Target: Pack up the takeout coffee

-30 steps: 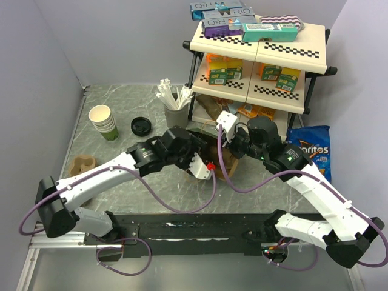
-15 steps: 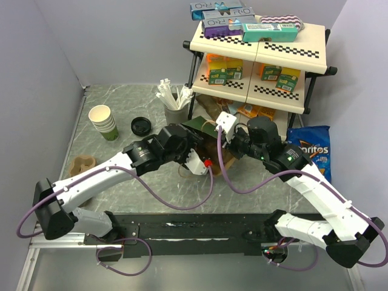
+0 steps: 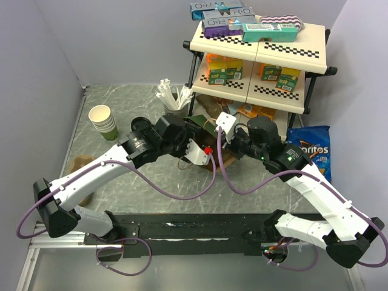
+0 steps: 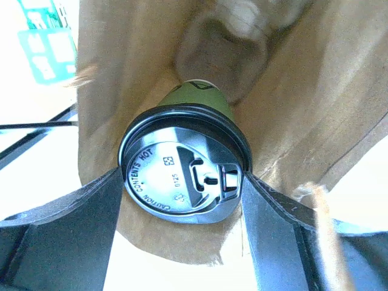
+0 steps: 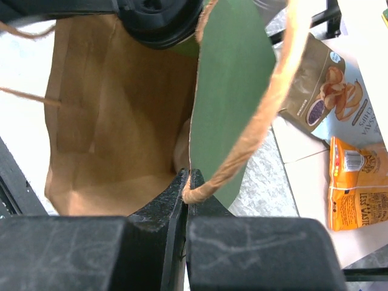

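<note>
The takeout coffee (image 4: 176, 170), a dark green cup with a black lid, lies lid-first toward the left wrist camera inside the brown mouth of a paper bag (image 4: 303, 109). My left gripper (image 4: 183, 182) is shut on it, its fingers (image 4: 66, 230) pressed against both sides of the lid. In the top view the left gripper (image 3: 197, 151) sits at the bag (image 3: 199, 125), which is green outside, and the cup is hidden there. My right gripper (image 5: 187, 182) is shut on the bag's rim where the twine handle (image 5: 267, 103) joins, holding the bag (image 5: 109, 121) open.
A stack of cream cups (image 3: 103, 121) and a loose black lid (image 3: 140, 125) stand at the left. A grey holder of white cutlery (image 3: 176, 103) is behind the bag. A snack rack (image 3: 260, 54) and a Doritos bag (image 3: 310, 148) fill the right. A cardboard cup carrier (image 3: 80, 163) lies near left.
My left arm has moved slightly, carrying its gripper toward the back of the table at the bag. The right arm has stayed put.
</note>
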Controlling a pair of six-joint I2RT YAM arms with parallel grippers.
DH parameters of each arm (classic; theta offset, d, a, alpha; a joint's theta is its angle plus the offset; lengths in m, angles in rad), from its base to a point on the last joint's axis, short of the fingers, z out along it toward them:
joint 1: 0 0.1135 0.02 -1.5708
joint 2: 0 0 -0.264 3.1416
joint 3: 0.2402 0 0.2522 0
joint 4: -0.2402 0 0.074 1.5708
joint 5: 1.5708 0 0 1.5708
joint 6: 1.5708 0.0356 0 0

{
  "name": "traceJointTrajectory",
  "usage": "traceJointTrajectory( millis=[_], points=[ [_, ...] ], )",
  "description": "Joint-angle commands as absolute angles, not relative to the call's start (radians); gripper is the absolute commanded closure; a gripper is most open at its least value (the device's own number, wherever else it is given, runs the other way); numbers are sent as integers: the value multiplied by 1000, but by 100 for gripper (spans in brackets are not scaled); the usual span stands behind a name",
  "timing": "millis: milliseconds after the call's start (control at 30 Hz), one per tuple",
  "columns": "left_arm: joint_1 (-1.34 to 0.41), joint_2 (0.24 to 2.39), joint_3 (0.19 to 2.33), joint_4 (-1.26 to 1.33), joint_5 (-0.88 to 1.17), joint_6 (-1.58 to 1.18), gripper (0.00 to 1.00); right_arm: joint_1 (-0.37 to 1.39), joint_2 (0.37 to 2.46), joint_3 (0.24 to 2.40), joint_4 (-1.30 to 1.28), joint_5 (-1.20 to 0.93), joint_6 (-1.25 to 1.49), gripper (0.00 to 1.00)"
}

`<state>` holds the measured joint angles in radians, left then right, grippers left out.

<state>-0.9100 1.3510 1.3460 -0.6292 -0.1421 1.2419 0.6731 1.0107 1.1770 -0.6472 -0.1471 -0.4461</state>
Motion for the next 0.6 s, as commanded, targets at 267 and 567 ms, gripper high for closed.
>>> traceJointTrajectory(
  millis=[267, 567],
  points=[
    [-934, 1411, 1462, -810, 48, 910, 99, 652, 1051, 1337, -690, -123, -466, 47],
    [-933, 1469, 1560, -857, 46, 776, 99, 650, 935, 1414, -675, -182, -480, 27]
  ],
)
